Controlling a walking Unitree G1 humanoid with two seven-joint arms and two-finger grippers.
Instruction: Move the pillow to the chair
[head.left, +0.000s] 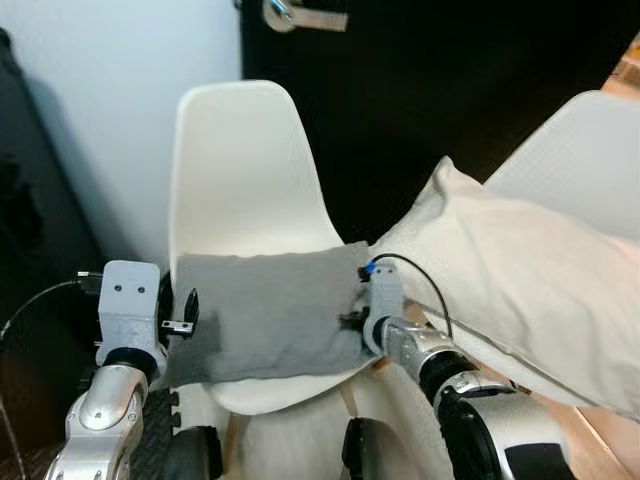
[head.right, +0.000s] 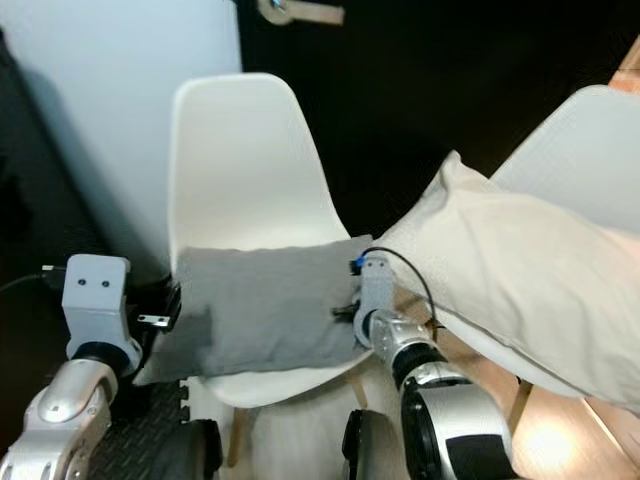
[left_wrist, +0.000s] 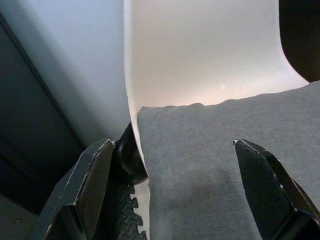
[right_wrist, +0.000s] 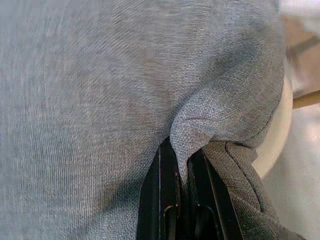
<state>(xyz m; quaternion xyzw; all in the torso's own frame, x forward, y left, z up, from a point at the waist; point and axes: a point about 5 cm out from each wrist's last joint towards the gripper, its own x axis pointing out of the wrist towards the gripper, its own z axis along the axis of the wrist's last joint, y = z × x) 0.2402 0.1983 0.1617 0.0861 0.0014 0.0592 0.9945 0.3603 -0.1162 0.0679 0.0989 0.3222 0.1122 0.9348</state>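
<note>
A flat grey pillow (head.left: 268, 313) lies on the seat of a white shell chair (head.left: 240, 165) straight ahead. My right gripper (right_wrist: 182, 172) is shut on a pinched fold of the grey pillow (right_wrist: 110, 90) at its right edge, beside the chair's rim. My left gripper (left_wrist: 172, 185) stands open at the pillow's left edge, with nothing between its black fingers (left_wrist: 95, 175). The left wrist (head.left: 130, 300) sits just left of the seat.
A large cream pillow (head.left: 520, 270) rests on a second white chair (head.left: 590, 150) at the right, close to my right arm. A dark door stands behind the chairs, a pale wall at the left. Black matting (head.right: 150, 425) lies on the floor.
</note>
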